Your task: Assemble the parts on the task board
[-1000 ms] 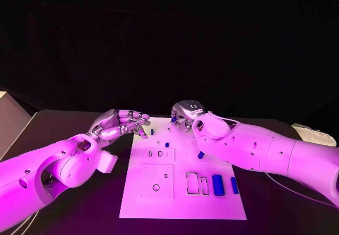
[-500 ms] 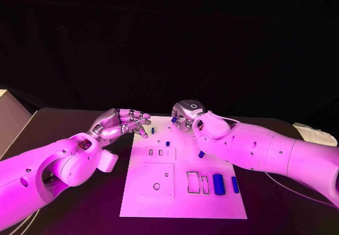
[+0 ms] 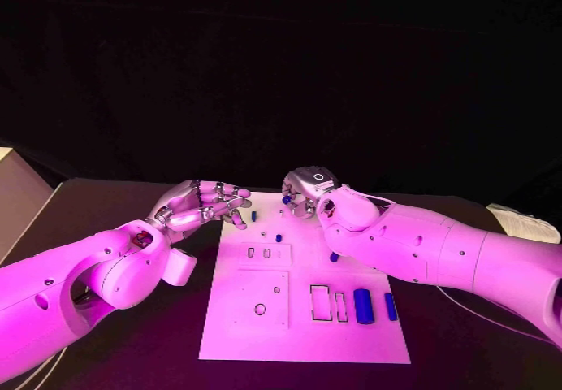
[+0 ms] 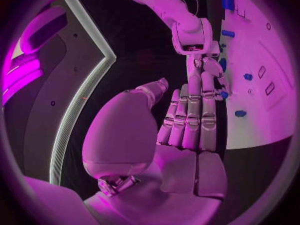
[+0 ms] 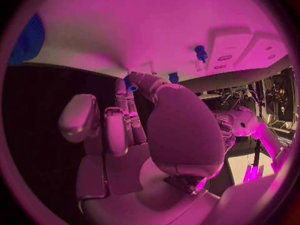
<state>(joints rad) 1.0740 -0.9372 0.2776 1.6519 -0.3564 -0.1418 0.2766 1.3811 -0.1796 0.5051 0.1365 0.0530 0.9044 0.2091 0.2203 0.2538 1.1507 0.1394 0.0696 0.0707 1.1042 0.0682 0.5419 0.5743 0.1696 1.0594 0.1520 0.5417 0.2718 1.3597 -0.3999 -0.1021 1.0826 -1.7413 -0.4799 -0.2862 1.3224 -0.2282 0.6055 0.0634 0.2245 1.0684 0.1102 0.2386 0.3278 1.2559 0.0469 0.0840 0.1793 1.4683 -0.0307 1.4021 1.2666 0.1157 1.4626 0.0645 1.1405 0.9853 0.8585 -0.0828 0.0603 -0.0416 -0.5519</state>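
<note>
Pale block (image 3: pixel 15 199): at the left edge of the head view, standing on the black table (image 3: pixel 129 357), well apart from the board.
Left hand (image 3: pixel 201 210): left of centre, just off the board's upper left corner. In the left wrist view its fingers (image 4: pixel 190 120) lie nearly straight and side by side, the thumb set apart from them, and nothing is in the palm.
Task board (image 3: pixel 235 333): white plate in the lower middle of the head view, running from the two hands down toward the bottom edge.
Board's left half: a raised square plate with a small ring (image 3: pixel 259 309) on it, and above it a smaller block with two narrow slots (image 3: pixel 257 253).
Small parts, upper board: one short blue piece (image 3: pixel 254 217) close by the left hand's fingertips; another blue piece (image 3: pixel 278 238) stands a little lower, between the two hands.
Board's right half: two upright rectangular outlines (image 3: pixel 320 302), then a blue cylinder (image 3: pixel 363 306) and a slimmer blue bar (image 3: pixel 390 306) side by side, near the right edge.
Right hand (image 3: pixel 307 192): just right of centre, over the board's top edge, fingers curled in. A small blue part (image 3: pixel 287 197) sits at its fingertips; the right wrist view shows that blue part pinched between thumb and finger.
Right forearm (image 3: pixel 410 244): crosses the board's upper right corner and covers it; one blue piece (image 3: pixel 334 257) peeks out at its lower rim.
Papers (image 3: pixel 521 223): pale, at the right edge on the table.
Writing: none can be read.
</note>
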